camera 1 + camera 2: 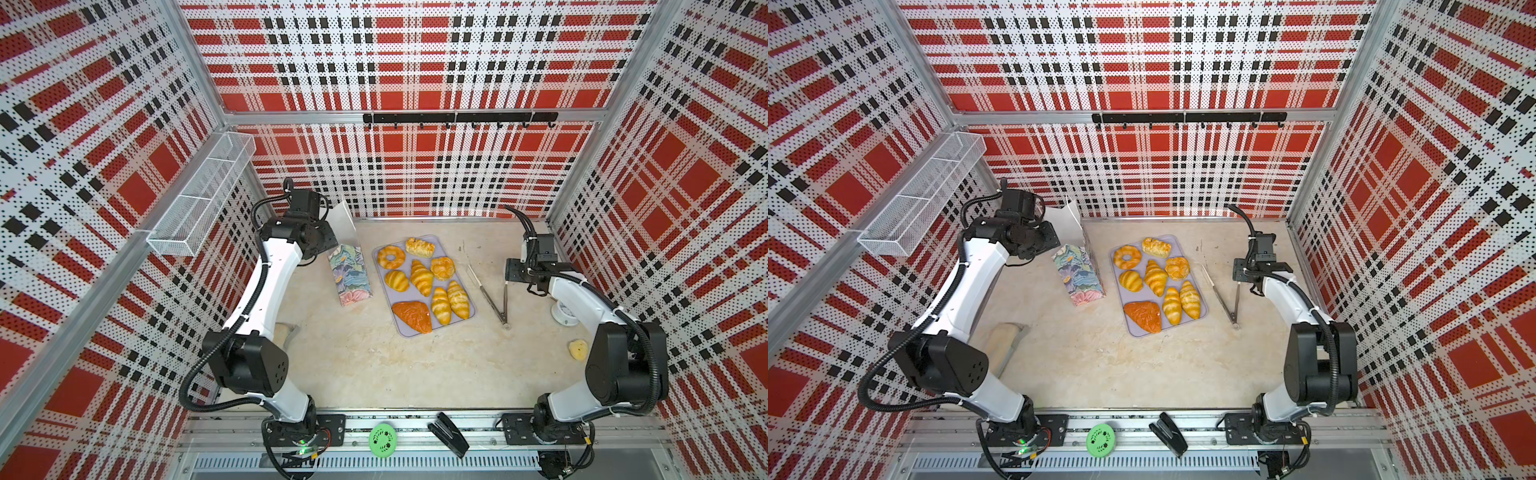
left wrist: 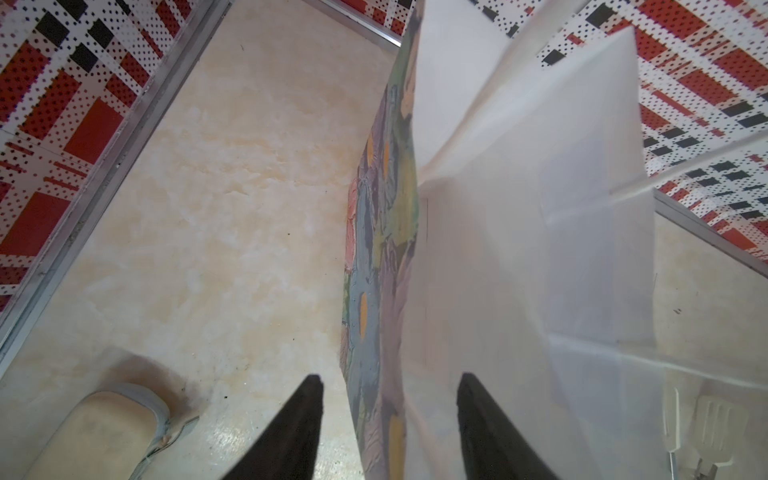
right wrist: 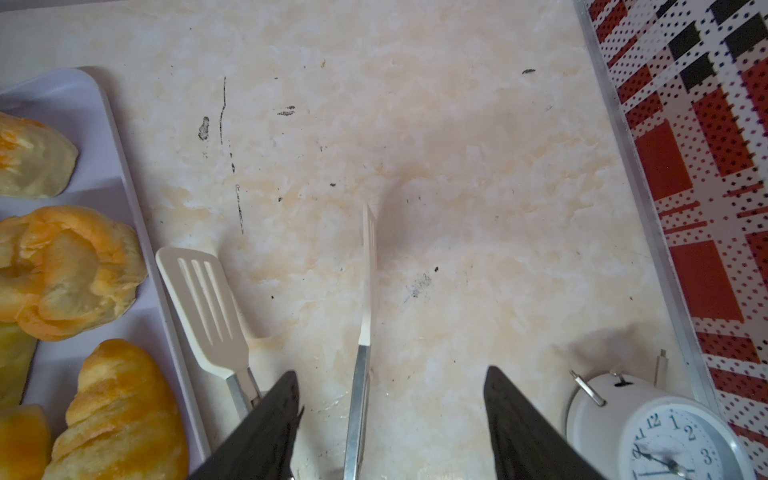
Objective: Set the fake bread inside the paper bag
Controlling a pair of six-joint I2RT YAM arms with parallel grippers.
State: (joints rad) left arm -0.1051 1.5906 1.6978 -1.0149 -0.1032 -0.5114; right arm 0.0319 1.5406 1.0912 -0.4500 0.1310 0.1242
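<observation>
Several pieces of fake bread [image 1: 421,276] [image 1: 1155,276] lie on a lilac tray [image 1: 402,330] in both top views: croissants, a ring doughnut [image 1: 390,257], a bun [image 3: 62,270] and a dark orange-brown triangle [image 1: 412,316]. Left of the tray stands the floral paper bag [image 1: 351,274] [image 1: 1077,272], its white mouth facing up. My left gripper [image 2: 390,376] is open at the bag's top. The floral wall [image 2: 382,249] runs between its fingers, one outside and one over the white inside. My right gripper [image 3: 390,370] is open well above metal tongs [image 3: 361,374], with one tong arm below the gap between its fingers.
The tongs [image 1: 492,297] lie right of the tray, their white slotted tip [image 3: 203,303] by its rim. A white alarm clock [image 3: 665,436] [image 1: 563,316] stands near the right wall. A beige block [image 2: 95,436] lies front left. A stapler [image 1: 449,434] and a green disc [image 1: 382,440] sit on the front rail.
</observation>
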